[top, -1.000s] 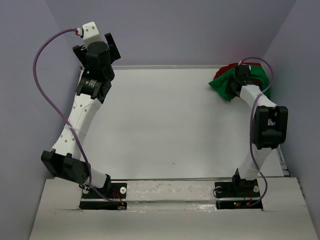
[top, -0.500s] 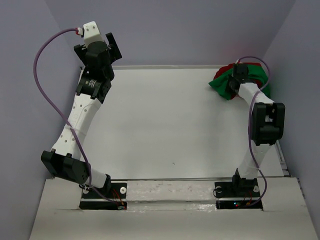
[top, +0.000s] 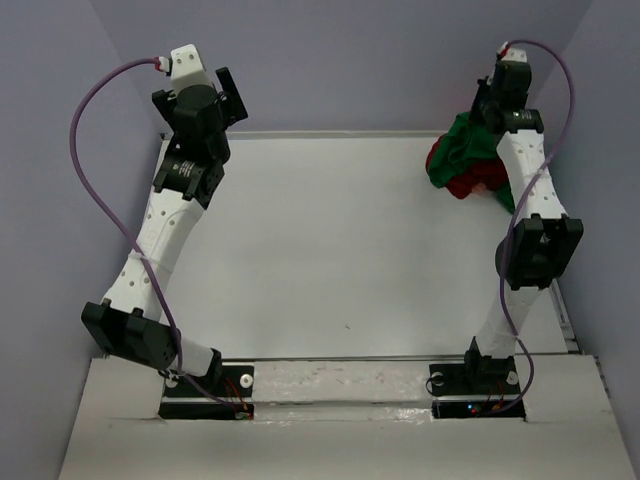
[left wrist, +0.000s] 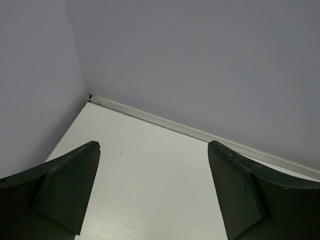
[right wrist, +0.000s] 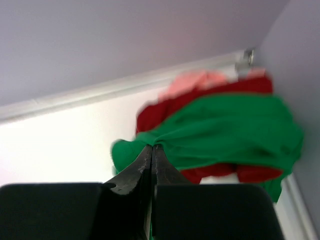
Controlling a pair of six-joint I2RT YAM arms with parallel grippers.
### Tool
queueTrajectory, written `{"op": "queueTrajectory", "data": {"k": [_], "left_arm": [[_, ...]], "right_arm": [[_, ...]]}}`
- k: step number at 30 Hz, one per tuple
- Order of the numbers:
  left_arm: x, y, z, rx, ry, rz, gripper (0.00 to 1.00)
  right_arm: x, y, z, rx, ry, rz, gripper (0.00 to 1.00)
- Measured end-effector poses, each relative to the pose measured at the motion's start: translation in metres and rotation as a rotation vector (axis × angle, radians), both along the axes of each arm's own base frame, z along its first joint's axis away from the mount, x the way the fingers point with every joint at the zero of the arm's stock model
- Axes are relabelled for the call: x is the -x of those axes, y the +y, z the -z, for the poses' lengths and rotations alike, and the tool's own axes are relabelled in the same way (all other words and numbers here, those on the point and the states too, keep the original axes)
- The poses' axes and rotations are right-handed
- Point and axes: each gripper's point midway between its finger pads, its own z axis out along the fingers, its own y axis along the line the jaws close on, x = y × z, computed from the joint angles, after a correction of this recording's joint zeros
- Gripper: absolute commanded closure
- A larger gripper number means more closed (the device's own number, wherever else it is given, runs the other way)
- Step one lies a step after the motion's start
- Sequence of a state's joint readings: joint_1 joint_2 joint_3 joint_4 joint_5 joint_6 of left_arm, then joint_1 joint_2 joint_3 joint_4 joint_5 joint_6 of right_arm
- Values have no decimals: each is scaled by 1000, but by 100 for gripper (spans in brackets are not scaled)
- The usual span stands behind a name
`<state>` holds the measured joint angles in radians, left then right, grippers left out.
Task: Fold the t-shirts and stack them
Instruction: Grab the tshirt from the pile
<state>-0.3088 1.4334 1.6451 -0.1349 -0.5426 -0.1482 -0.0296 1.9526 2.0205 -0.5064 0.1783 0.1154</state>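
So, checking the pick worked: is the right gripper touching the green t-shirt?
Touching. The right wrist view shows the right gripper shut on the green t-shirt, cloth bunched at its tips.

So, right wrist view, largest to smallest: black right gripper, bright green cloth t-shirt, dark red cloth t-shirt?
1. black right gripper, though nearness inflates it
2. bright green cloth t-shirt
3. dark red cloth t-shirt, partly covered

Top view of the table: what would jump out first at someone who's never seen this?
A bright heap of cloth in the far right corner of the table: a green t-shirt bunched over a dark red t-shirt. The right gripper is shut on a fold of the green one, while the left gripper hangs open and empty over the far left corner.
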Motion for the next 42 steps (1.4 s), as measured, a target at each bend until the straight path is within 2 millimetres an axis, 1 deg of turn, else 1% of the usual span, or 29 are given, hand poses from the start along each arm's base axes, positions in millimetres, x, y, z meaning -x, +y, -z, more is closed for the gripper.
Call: {"op": "queueTrajectory", "data": {"k": [1, 2, 3, 4, 5, 6, 7, 9, 11, 12, 15, 17, 19, 21, 24, 25, 26, 27, 31, 32, 34, 36, 37, 40, 42], "left_arm": [[1, -1, 1, 0, 1, 3, 1], [2, -2, 3, -1, 4, 8, 1], [3, -3, 5, -2, 7, 10, 1], [5, -3, 7, -3, 11, 13, 1], [6, -4, 8, -4, 13, 15, 1], [7, -4, 9, -4, 15, 18, 1], [8, -5, 10, -4, 16, 19, 1], [11, -6, 11, -5, 17, 26, 1], [13, -9, 9, -4, 12, 33, 1], [15, -10, 7, -3, 6, 36, 1], [19, -10, 7, -1, -3, 36, 1], [21, -10, 9, -1, -1, 36, 1], [22, -11, 10, -2, 1, 39, 1], [22, -12, 13, -4, 6, 40, 1], [22, -15, 18, -11, 18, 46, 1], [22, -16, 19, -13, 20, 46, 1], [22, -16, 20, -16, 23, 47, 1], [23, -17, 21, -17, 25, 47, 1], [29, -13, 19, -20, 25, 31, 1], [32, -11, 17, -21, 20, 24, 1], [38, -5, 10, -20, 6, 5, 1], [45, 1, 3, -22, -9, -17, 1], [48, 4, 1, -23, -15, -26, 1], [57, 12, -7, -25, -29, -54, 1], [60, 17, -11, -29, -34, -77, 1]], "right_arm": [[-2, 0, -26, 10, -40, -6, 100], [-5, 0, -60, 22, -106, -12, 100], [-8, 0, -87, 33, -160, -22, 100], [-7, 1, -133, 49, -268, -33, 100], [-3, 2, -156, 57, -321, -42, 100], [2, 3, -175, 62, -363, -48, 100], [10, 5, -199, 68, -418, -68, 100], [23, 11, -226, 88, -476, -99, 100], [30, 21, -236, 103, -493, -133, 100], [34, 29, -241, 115, -501, -156, 100], [42, 48, -247, 146, -505, -207, 100], [51, 64, -253, 167, -510, -243, 100], [61, 69, -263, 194, -526, -250, 100], [78, 65, -281, 226, -557, -235, 100], [111, 55, -311, 267, -616, -197, 100], [127, 51, -325, 277, -646, -180, 100], [138, 49, -335, 282, -668, -173, 100], [156, 44, -349, 292, -705, -151, 100], [202, 31, -385, 327, -803, -90, 100], [209, 29, -388, 334, -816, -77, 100], [216, 25, -389, 341, -819, -58, 100], [214, 23, -386, 348, -808, -48, 100], [211, 22, -383, 351, -798, -42, 100], [191, 19, -361, 366, -728, -33, 100], [177, 17, -341, 383, -666, -28, 100]]}}
